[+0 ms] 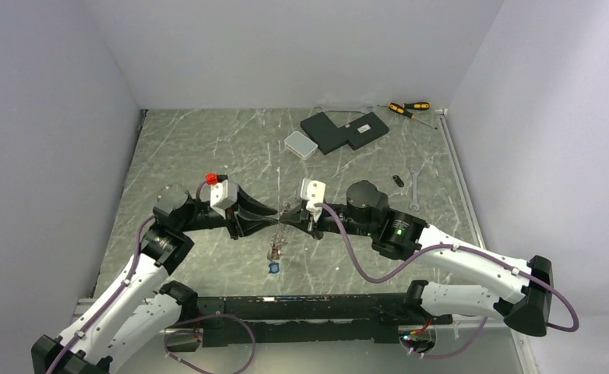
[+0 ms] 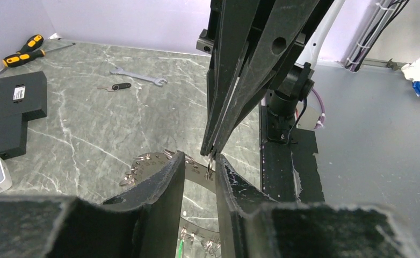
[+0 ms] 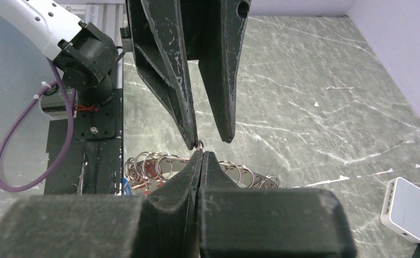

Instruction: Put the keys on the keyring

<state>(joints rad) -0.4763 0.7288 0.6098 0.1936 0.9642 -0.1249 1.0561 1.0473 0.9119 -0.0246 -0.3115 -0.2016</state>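
Observation:
The keyring [image 2: 143, 161], a flat silver ring with small split rings round its rim, hangs between the two grippers over the table's middle [image 1: 276, 238]. My right gripper [image 3: 202, 153] is shut on one small split ring [image 2: 211, 164] at the keyring's rim. My left gripper [image 2: 200, 158] faces it tip to tip, its fingers [image 3: 189, 129] apart on either side of that split ring and the keyring's band. Keys dangle below the keyring: a blue tag [image 1: 273, 267], a green one [image 2: 180, 244] and reddish ones [image 3: 151, 172].
A silver wrench [image 1: 413, 189] and a small black fob [image 1: 397, 181] lie to the right. Black boxes [image 1: 344, 130], a white box [image 1: 300, 144] and screwdrivers [image 1: 409, 109] sit at the back. The arms' base rail [image 1: 309, 308] runs along the near edge.

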